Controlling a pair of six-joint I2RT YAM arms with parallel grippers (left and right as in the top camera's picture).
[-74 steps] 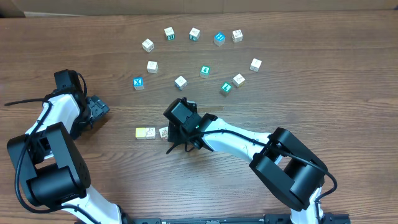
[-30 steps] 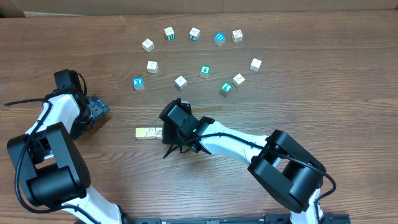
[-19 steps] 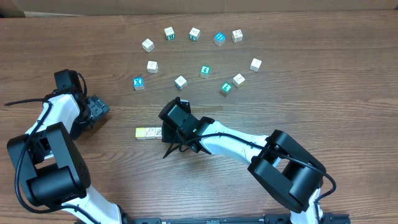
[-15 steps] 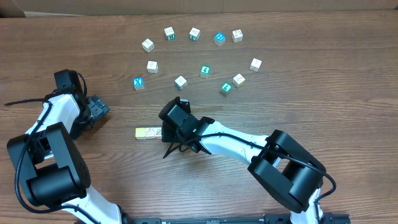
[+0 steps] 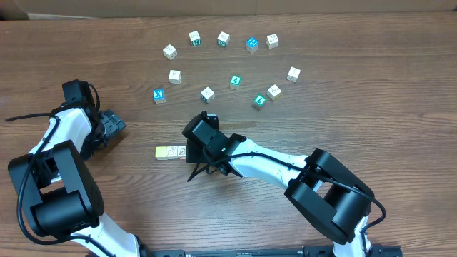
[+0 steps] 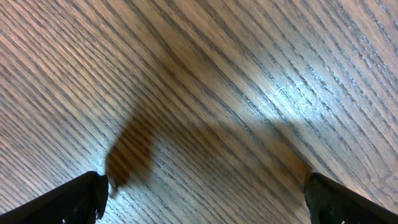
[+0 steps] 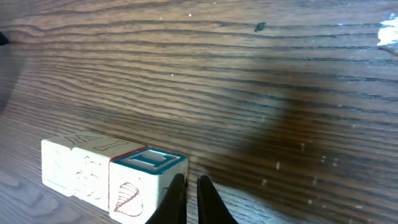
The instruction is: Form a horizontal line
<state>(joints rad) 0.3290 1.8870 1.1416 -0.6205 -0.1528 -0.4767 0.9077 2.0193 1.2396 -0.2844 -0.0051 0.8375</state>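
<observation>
Near the middle of the surface [image 5: 357, 107], just right of the row of cubes [image 7: 106, 171]: right pincer [image 7: 186, 193] fully closed, gripping nothing. Left pincer [image 6: 202, 193] spread wide, empty. Look light, rigid, smooth-faced; easily nudged, best pinched across opposite flat sides.

Overhead looks down; both wrist cameras hug the table [image 5: 371, 93].

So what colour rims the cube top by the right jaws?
Teal; the cube shows best from right wrist.
</observation>
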